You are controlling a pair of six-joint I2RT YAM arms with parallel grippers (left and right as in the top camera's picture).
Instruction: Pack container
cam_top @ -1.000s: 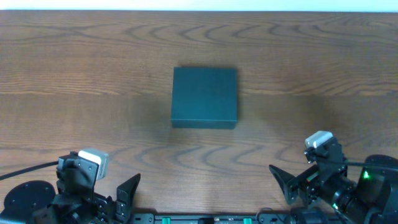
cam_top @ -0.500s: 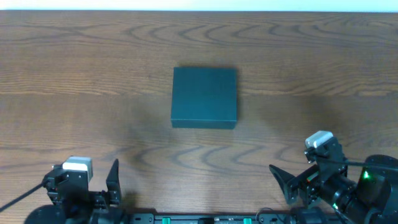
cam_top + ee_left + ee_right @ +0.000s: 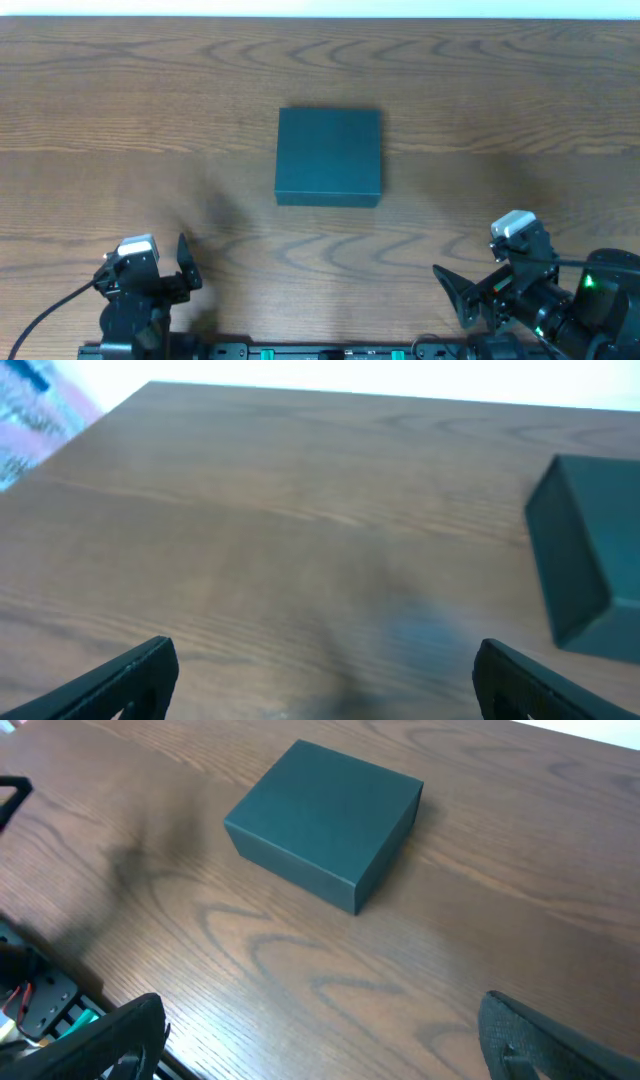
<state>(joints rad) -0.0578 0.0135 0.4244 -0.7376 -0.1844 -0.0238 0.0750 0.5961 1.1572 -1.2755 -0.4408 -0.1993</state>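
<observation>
My left claw and right claw hang spread wide and empty by the table's front edge. The container sits closed mid-table, well apart. I'd steady it with one claw and lift the lid with the other.

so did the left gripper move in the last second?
Yes. In the overhead view the left gripper has shifted left relative to the container, which has stayed put.
</observation>
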